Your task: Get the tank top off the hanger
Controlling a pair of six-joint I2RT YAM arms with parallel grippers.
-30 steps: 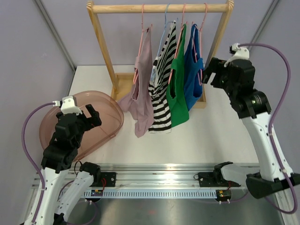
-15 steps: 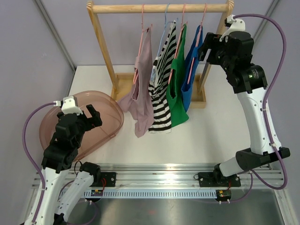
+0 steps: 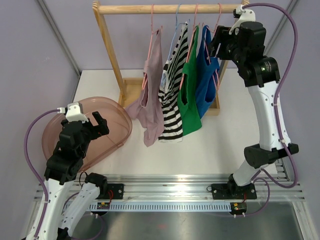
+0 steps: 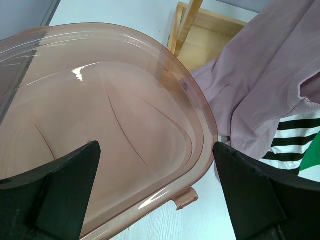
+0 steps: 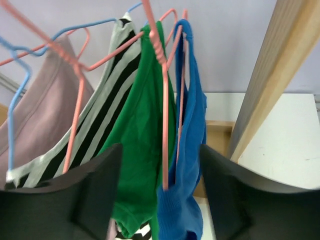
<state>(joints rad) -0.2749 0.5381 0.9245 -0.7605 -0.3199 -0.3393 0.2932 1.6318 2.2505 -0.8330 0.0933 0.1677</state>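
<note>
Several tops hang on hangers from a wooden rail (image 3: 170, 8): mauve (image 3: 150, 100), black-and-white striped (image 3: 171, 95), green (image 3: 189, 100) and a blue tank top (image 3: 205, 82). My right gripper (image 3: 216, 46) is raised next to the rail, at the right of the blue tank top's upper part. In the right wrist view it (image 5: 160, 200) is open, with the blue tank top (image 5: 187, 150) and its pink hanger (image 5: 165, 125) just ahead between the jaws, nothing held. My left gripper (image 3: 97, 124) is open and empty over the bin; it also shows in the left wrist view (image 4: 157, 200).
A translucent pink bin (image 3: 60, 130) sits at the table's left; its rim (image 4: 150, 50) fills the left wrist view. The rack's right post (image 5: 270, 75) stands close to the right gripper. The rack's wooden base (image 3: 131, 90) lies behind the clothes.
My right arm has risen and swung left, from beside the rack's right post to the blue tank top's hanger near the rail. The left arm has not moved.
</note>
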